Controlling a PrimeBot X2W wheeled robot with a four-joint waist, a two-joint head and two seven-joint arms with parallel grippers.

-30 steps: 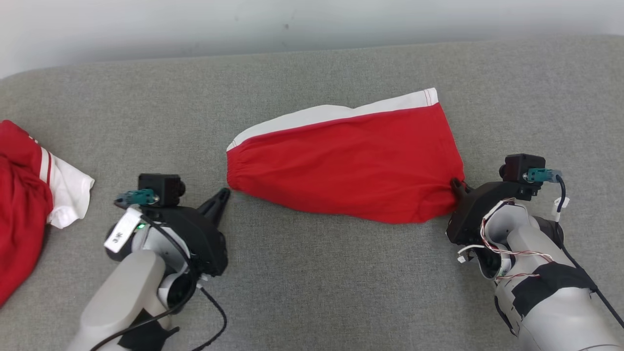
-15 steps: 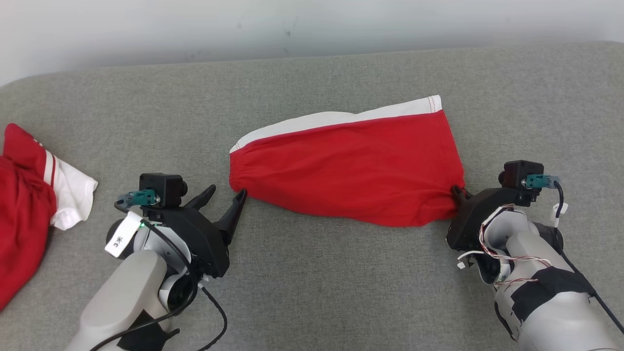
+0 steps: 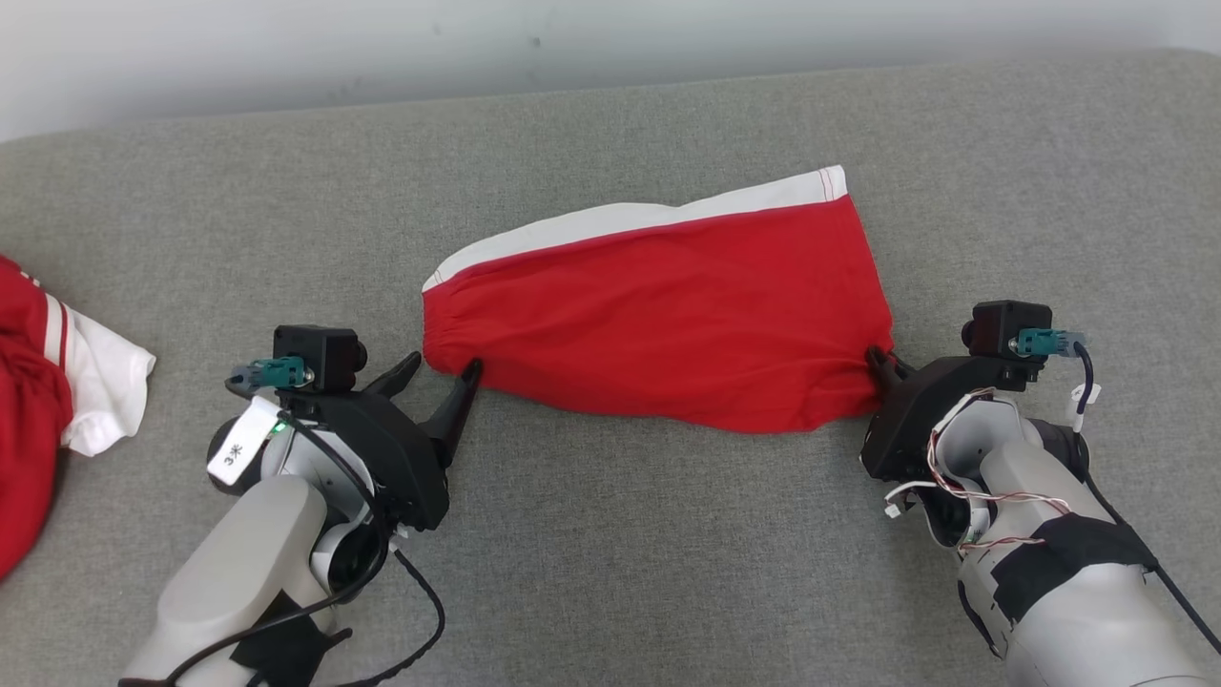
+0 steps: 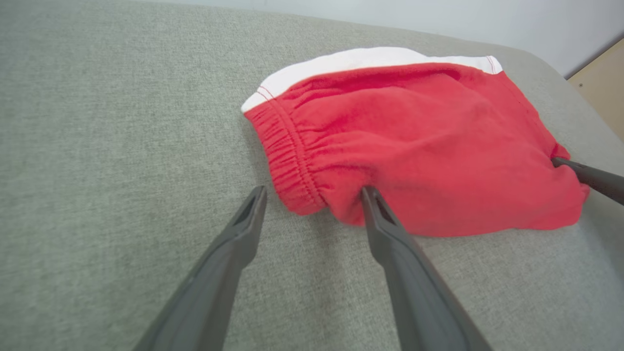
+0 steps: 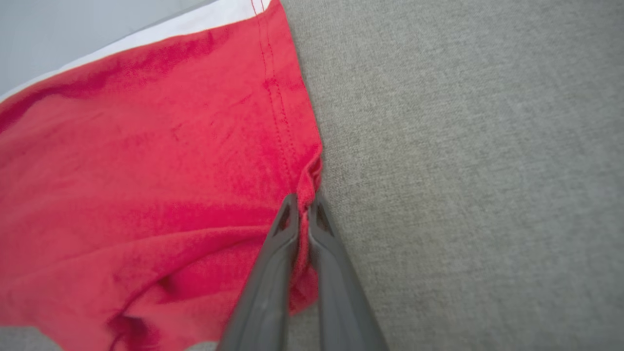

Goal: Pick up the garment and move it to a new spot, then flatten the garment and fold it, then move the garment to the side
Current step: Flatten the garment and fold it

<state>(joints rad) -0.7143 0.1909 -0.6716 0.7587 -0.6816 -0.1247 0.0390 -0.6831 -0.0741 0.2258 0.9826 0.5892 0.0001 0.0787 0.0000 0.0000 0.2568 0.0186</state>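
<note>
The garment (image 3: 658, 305) is a pair of red shorts with a white side stripe, folded and lying flat on the grey surface; its elastic waistband (image 4: 287, 161) faces left. My left gripper (image 3: 441, 374) stands open just at the waistband's near corner, one finger touching the red cloth (image 4: 438, 141), nothing held between the fingers. My right gripper (image 3: 876, 361) is shut on the garment's near right hem corner (image 5: 304, 195), the fabric bunched between its fingertips.
Another red and white garment (image 3: 48, 382) lies heaped at the far left edge of the grey padded surface (image 3: 610, 572). A pale wall (image 3: 382, 38) runs behind the surface's far edge. A tan floor patch (image 4: 602, 83) shows past the right end.
My left gripper has opened from shut and now stands spread at the waistband corner. The head view shifted slightly. The right gripper keeps its hold on the hem.
</note>
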